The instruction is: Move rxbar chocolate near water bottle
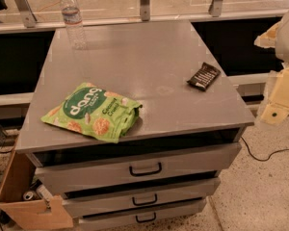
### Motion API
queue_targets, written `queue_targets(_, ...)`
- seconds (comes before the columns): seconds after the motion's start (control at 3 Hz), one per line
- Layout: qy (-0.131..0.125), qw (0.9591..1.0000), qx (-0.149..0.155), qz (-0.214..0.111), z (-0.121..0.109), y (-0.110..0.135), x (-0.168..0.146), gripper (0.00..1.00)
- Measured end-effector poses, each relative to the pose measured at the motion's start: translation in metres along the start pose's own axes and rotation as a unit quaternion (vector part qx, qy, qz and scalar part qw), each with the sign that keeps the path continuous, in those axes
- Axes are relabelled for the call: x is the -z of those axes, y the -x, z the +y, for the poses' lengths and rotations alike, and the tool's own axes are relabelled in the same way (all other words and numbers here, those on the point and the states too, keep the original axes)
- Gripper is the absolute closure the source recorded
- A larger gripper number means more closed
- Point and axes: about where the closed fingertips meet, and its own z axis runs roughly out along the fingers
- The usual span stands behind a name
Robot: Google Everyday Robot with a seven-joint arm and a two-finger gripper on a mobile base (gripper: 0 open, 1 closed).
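Observation:
The rxbar chocolate (203, 76), a small dark bar with white lettering, lies flat on the grey cabinet top (149, 52) near its right edge. The water bottle (72, 18), clear with a white cap and a white and red label, stands upright at the far left corner of the top. My gripper (278, 102) hangs at the right edge of the view, off the cabinet's right side, to the right of the bar and a little nearer than it. It holds nothing that I can see.
A large green "dang" chip bag (94, 111) lies at the front left of the top. Three drawers (144, 169) with dark handles face me below. An open cardboard box (24, 196) stands on the floor at the lower left. A cable (267, 154) runs on the floor at the right.

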Motion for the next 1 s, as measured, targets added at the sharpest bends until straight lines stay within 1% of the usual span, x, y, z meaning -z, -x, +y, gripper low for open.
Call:
queue_targets(0.33, 0.000, 1.0000, 0.000, 0.000, 0.000, 0.000, 0.000, 0.00)
queue_targets(0.67, -0.017, 0.9998, 0.006, -0.003, -0.006, 0.004, -0.014, 0.00)
queue_targets(1.0, -0.061, 0.9976, 0.029, -0.017, -0.034, 0.012, -0.030, 0.00)
